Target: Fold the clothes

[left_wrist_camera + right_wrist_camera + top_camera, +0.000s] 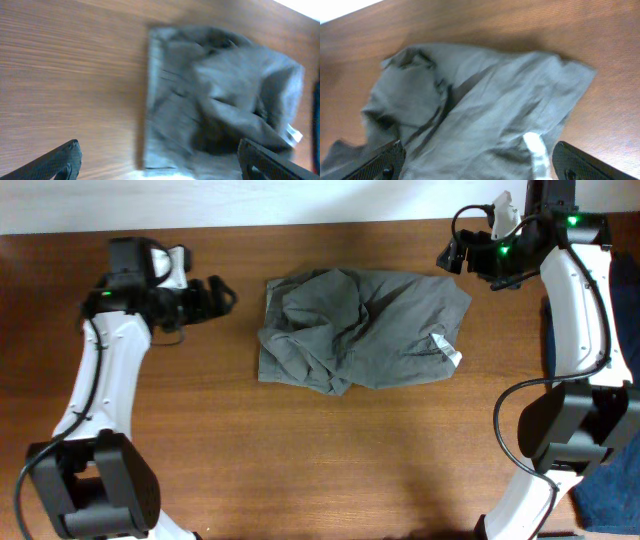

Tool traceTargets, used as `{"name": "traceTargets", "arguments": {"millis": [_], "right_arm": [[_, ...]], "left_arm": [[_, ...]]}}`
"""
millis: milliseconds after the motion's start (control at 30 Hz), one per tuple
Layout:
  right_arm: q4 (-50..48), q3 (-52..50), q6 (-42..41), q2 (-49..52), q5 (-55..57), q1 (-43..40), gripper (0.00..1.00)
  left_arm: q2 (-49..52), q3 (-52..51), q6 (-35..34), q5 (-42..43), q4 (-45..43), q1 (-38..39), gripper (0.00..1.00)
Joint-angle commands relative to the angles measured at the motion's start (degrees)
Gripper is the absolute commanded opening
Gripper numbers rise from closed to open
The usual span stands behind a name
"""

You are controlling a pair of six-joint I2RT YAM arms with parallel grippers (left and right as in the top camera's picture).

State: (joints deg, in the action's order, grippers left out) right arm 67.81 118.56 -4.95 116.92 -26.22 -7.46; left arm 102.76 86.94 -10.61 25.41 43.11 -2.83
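The clothes [360, 330] are one crumpled grey garment lying bunched in the middle of the wooden table [300, 470], with a small white label [447, 350] at its right edge. My left gripper [222, 295] hovers just left of the garment, jaws open and empty. In the left wrist view the grey cloth [225, 95] lies ahead of the open left gripper [160, 160]. My right gripper [450, 255] hangs above the garment's upper right corner, open and holding nothing. The right wrist view shows the cloth [485, 105] and label [536, 147] below the open right gripper [477, 162].
A dark blue fabric [610, 500] shows at the bottom right corner beside the right arm's base. The table's far edge [300, 224] runs along the top against a white surface. Both arm bases stand at the near left and right.
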Motion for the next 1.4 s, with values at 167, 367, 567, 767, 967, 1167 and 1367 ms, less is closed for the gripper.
{"name": "traceTargets", "arguments": {"millis": [167, 367, 567, 767, 967, 1167, 1367], "right_arm": [[5.5, 1.3, -3.1, -1.2, -3.8, -0.1, 0.99], [5.7, 1.2, -3.1, -1.2, -3.8, -0.1, 0.99], [5.7, 1.2, -3.1, -1.2, -3.1, -0.1, 0.98], [5.7, 1.2, -3.1, -1.2, -2.0, -0.1, 0.99], [5.8, 1.2, -3.1, -1.2, -2.0, -0.1, 0.99], [5.8, 1.2, -3.1, -1.2, -1.7, -0.1, 0.99], [6.0, 1.2, -3.0, -1.2, -1.6, -0.1, 0.99]], "left_arm": [[6.4, 0.6, -9.2, 11.4, 0.7, 7.3, 0.99], [7.0, 0.6, -17.0, 13.7, 1.1, 7.6, 0.99], [7.0, 0.6, -23.5, 21.9, 4.2, 7.6, 0.99], [7.0, 0.6, -26.2, 21.5, 7.9, 7.5, 0.99], [9.2, 0.6, -27.3, 23.6, 11.0, 7.6, 0.99], [11.8, 0.6, -26.7, 24.2, 15.2, 7.6, 0.99], [12.2, 0.6, -26.7, 24.4, 14.2, 7.6, 0.99]]}}
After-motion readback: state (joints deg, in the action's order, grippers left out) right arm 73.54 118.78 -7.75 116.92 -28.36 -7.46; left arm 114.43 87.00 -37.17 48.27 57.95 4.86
